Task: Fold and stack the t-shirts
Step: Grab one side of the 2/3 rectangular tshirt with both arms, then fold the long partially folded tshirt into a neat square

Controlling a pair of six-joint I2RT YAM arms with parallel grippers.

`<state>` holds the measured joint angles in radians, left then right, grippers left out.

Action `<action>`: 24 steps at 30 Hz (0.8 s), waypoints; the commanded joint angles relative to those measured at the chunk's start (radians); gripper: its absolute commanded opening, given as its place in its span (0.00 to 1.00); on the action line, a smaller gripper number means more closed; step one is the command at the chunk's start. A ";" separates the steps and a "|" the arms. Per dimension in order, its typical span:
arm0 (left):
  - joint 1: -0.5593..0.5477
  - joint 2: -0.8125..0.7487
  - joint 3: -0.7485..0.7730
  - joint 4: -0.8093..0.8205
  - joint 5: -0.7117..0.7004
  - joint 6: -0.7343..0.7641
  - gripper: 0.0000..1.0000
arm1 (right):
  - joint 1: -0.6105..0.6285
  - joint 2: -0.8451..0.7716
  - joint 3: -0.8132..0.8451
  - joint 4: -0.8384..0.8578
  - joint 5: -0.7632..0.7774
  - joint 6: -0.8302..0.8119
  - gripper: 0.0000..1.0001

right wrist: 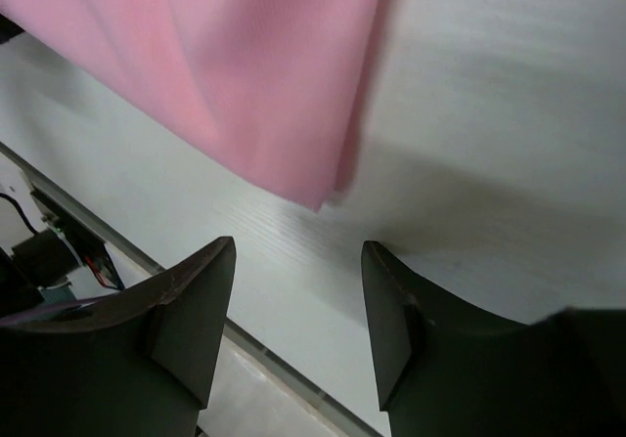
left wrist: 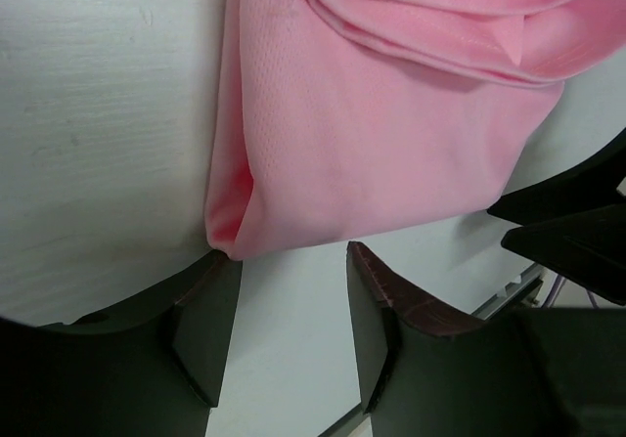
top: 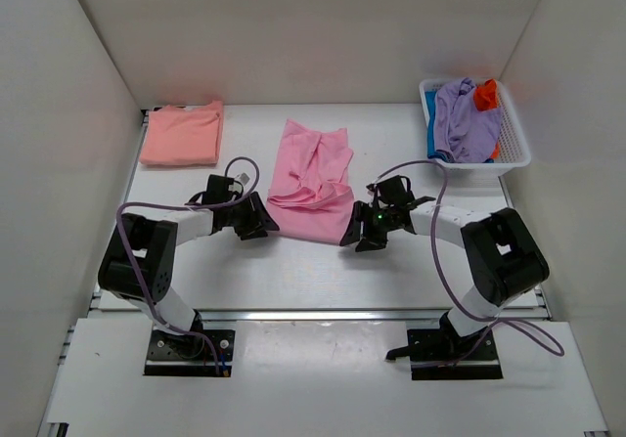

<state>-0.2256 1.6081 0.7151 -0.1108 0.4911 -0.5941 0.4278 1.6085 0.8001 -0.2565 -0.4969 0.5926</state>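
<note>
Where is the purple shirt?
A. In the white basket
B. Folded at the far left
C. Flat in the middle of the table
A: the purple shirt lies heaped in the basket at the far right; the shirt in the middle is pink and the folded one at the left is peach.

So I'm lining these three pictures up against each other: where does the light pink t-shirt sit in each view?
Top external: the light pink t-shirt lies mid-picture, at the middle of the white table.
Left wrist: it fills the upper centre and right, with a near corner at lower left.
Right wrist: it is at upper left, with a corner reaching toward the centre.
Shared landmark: the white table beside the shirt's near edge.
</note>
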 commanded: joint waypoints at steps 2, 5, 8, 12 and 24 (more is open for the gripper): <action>-0.018 0.016 -0.022 0.060 -0.068 -0.035 0.56 | 0.026 0.041 -0.016 0.152 0.029 0.078 0.50; -0.023 0.021 -0.036 0.102 -0.080 -0.059 0.32 | 0.029 0.100 0.001 0.181 0.038 0.093 0.45; -0.020 0.033 -0.028 0.125 -0.065 -0.079 0.09 | 0.037 0.136 0.037 0.171 0.006 0.082 0.00; -0.026 0.010 0.055 0.051 -0.037 -0.064 0.00 | 0.031 0.102 0.112 0.090 0.012 0.038 0.00; -0.116 -0.299 -0.034 -0.131 -0.026 -0.033 0.00 | 0.006 -0.179 0.048 -0.133 -0.011 -0.066 0.01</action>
<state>-0.3031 1.3891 0.7490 -0.1688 0.4488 -0.6411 0.4137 1.4860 0.9096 -0.3111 -0.4953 0.5560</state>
